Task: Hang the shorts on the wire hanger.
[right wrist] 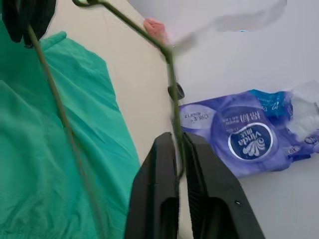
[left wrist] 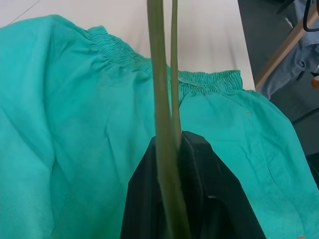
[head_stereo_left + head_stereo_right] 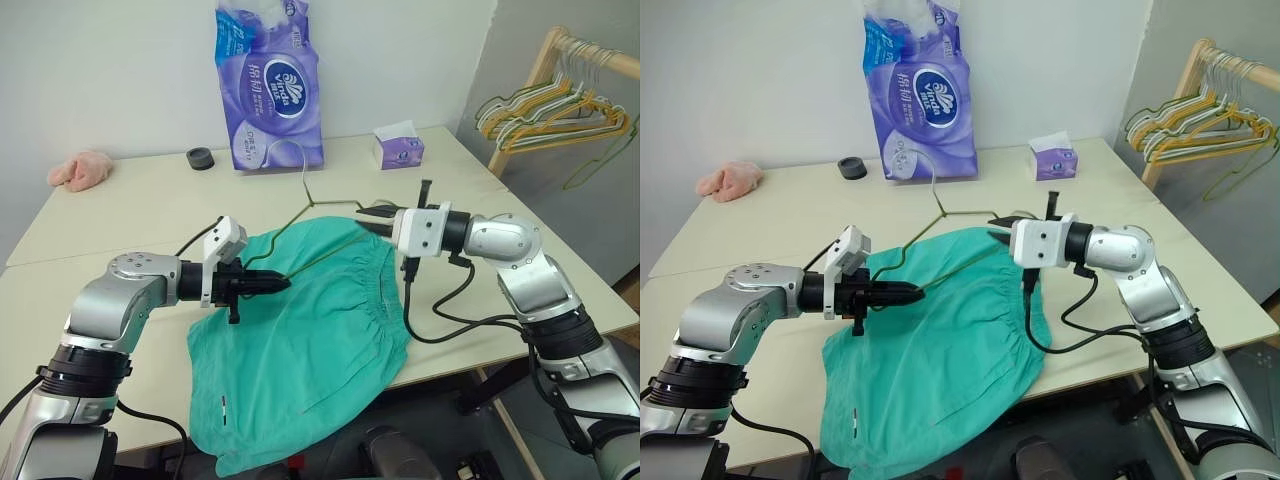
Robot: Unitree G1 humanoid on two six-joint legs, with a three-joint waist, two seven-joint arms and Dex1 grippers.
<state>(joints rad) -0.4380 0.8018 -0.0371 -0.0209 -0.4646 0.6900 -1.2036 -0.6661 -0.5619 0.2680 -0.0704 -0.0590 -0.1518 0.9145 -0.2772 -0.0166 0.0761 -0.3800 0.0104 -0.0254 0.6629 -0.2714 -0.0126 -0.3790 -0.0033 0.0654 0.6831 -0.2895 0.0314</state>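
Note:
The teal shorts (image 3: pixel 300 340) lie spread on the table (image 3: pixel 130 215), their lower part hanging over the front edge. The wire hanger (image 3: pixel 312 203) is held just above them, hook toward the wall, and its bottom wire crosses the waistband (image 2: pixel 209 79). My left gripper (image 3: pixel 280 284) is shut on the hanger's left corner, and the wire (image 2: pixel 162 124) runs out between its fingers. At the hanger's right end my right gripper (image 3: pixel 365 215) stands open by a narrow gap, with the wire (image 1: pixel 172 89) between its fingers (image 1: pixel 159 164).
A purple tissue pack (image 3: pixel 268 90), a small tissue box (image 3: pixel 398 148) and a black roll (image 3: pixel 200 158) stand along the back. A pink cloth lump (image 3: pixel 80 170) lies far left. A wooden rack with yellow and pale green hangers (image 3: pixel 560 110) stands at the right.

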